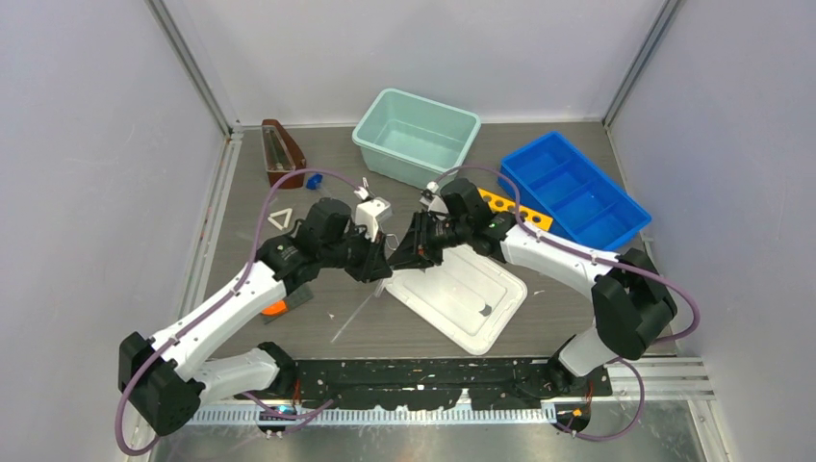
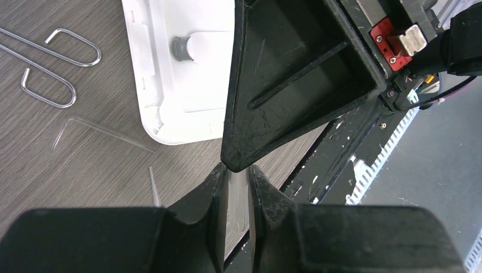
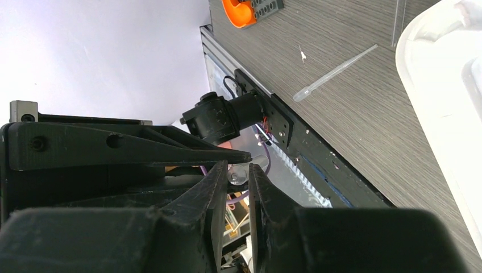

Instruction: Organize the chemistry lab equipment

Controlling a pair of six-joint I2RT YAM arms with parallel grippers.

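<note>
Test tube [image 2: 237, 206] at mid-air handover, just left of the white lid [image 1: 471, 303].
Left gripper [image 2: 237, 173] is clamped on it; right gripper [image 3: 235, 170] stands narrow round its end, grip unclear. Best confirm the right pinch squarely before the left lets go.

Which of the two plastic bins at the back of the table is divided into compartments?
The blue tray at the back right: inner walls split it into several compartments. The teal tub beside it is one open, undivided basin.
</note>
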